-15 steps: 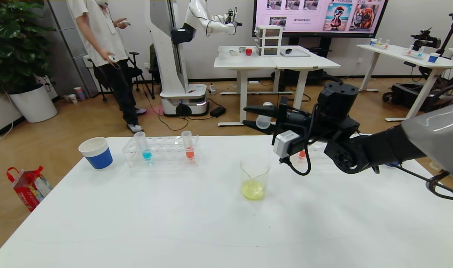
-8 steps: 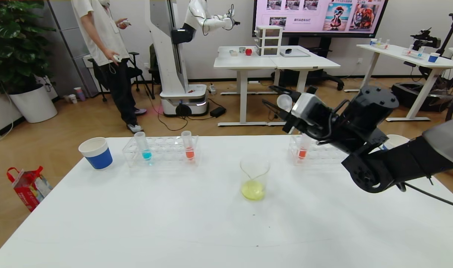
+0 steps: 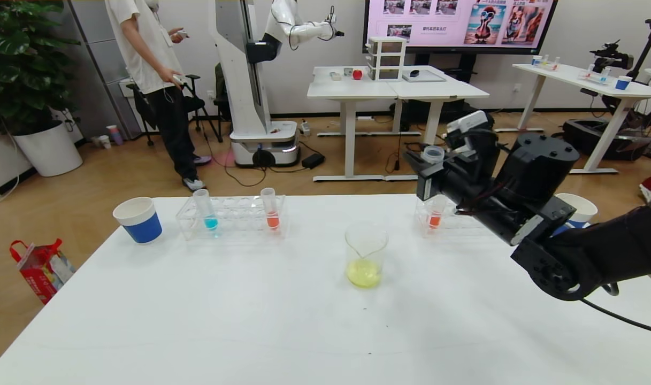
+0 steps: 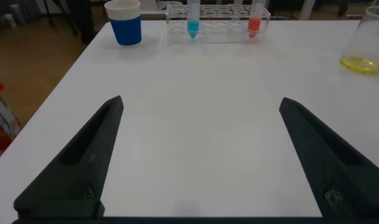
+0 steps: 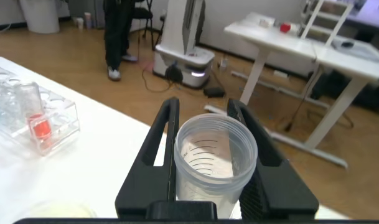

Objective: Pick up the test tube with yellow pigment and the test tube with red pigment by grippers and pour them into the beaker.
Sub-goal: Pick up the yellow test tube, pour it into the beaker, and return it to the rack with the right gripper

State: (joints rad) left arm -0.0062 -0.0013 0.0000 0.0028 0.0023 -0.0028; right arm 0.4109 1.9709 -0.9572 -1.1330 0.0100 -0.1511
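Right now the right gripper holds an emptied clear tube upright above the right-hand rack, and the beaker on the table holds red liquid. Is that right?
Not quite: the liquid in the beaker is yellow, not red, as the head view shows. The rest holds: the right gripper is shut on an emptied clear tube, held upright above the right-hand rack.

The beaker (image 3: 366,255) stood on the table (image 3: 250,321) near its middle. Behind it to the left stood a tube rack (image 3: 232,216), with a paper cup (image 3: 138,219) just left of that rack. Behind the beaker to the right stood a second rack (image 3: 453,222) holding the test tube with red pigment (image 3: 435,214). The right gripper (image 3: 429,166) hung above that second rack, clamped around an upright tube (image 5: 215,165). A second cup (image 3: 574,209) stood behind the right arm.
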